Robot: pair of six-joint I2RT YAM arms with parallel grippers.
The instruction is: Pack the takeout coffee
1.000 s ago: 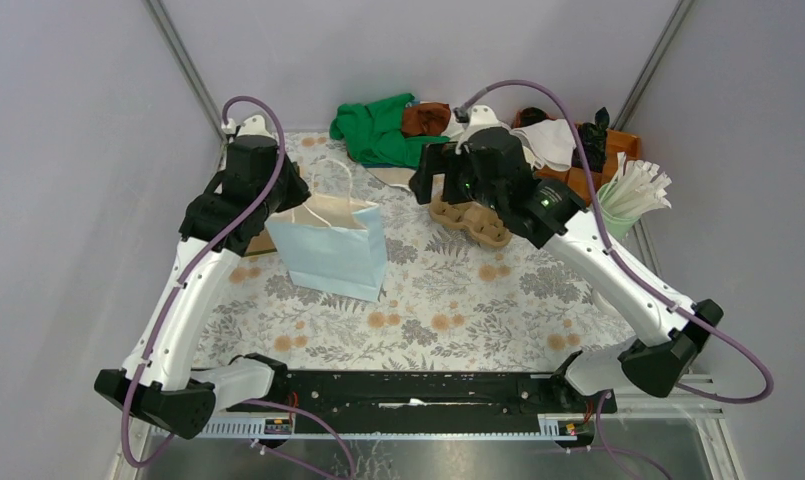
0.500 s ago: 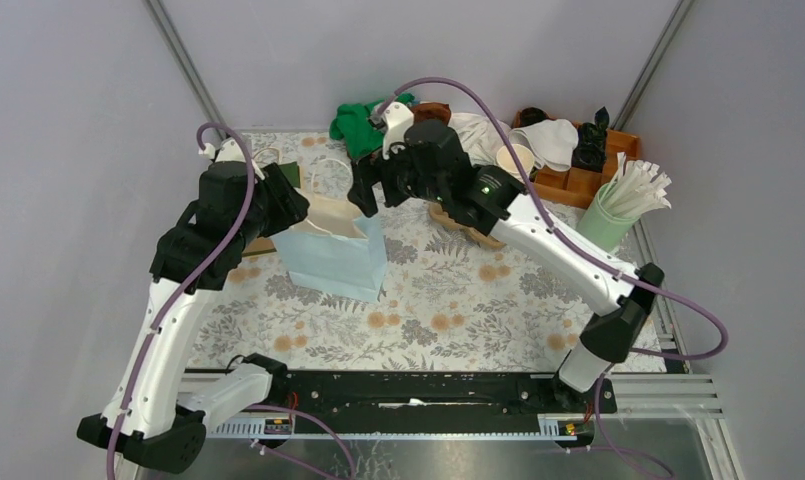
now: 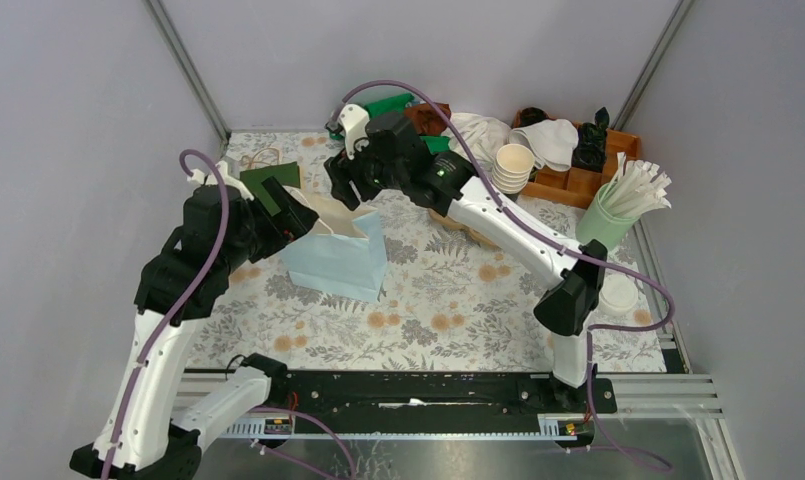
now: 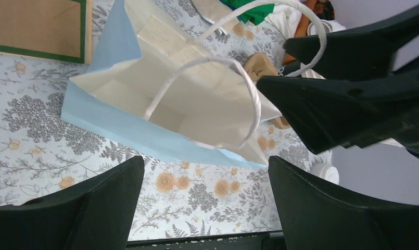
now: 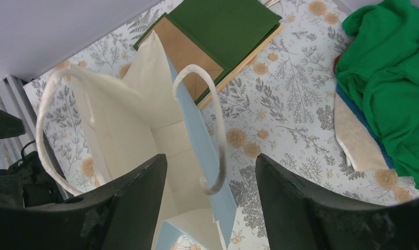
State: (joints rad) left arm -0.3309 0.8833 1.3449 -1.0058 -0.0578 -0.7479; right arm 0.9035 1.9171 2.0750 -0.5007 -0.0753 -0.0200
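Coffee [image 3: 618,294]: sits upright on surface [image 3: 448,300] at far right edge, just beside right arm's elbow, well apart from bag [image 3: 338,262]. Bag: stands open, handles up. Right claw [image 5: 210,169]: released, empty, hangs over bag mouth. Left claw [image 4: 204,164]: also spread, grasps nothing, hovers by bag's left rim; contact with paper unclear. Cup stack [image 3: 513,165]: far side, right.
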